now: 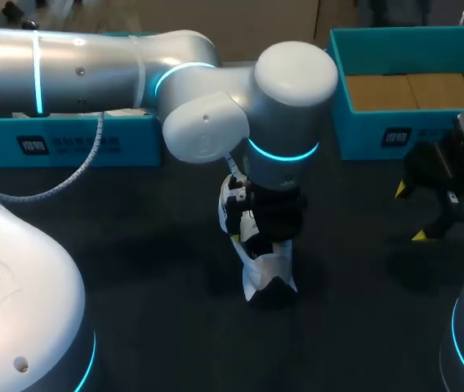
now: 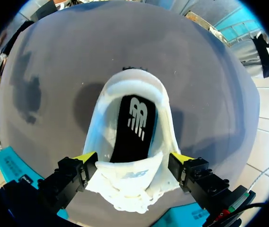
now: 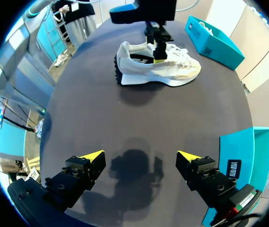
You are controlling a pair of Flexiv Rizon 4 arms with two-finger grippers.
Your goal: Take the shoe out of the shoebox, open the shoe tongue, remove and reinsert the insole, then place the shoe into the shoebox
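A white sneaker (image 1: 266,265) is seen upright on its sole near the middle of the table (image 1: 134,269), well apart from the open teal shoebox (image 1: 395,135) set at the far right corner. The left arm's gripper (image 2: 132,158) is held directly over the shoe, its yellow-tipped fingers (image 2: 85,158) spread wide on either side of the tongue (image 2: 130,177), close against the upper without clamping it. A black insole (image 2: 134,127) is seen lying flat inside the shoe's opening. The right arm's gripper (image 3: 139,158) is held above bare tabletop near the right edge, just in front of the shoebox, with its fingers spread and nothing between them. A second teal box (image 1: 69,139) is placed along the far left edge.
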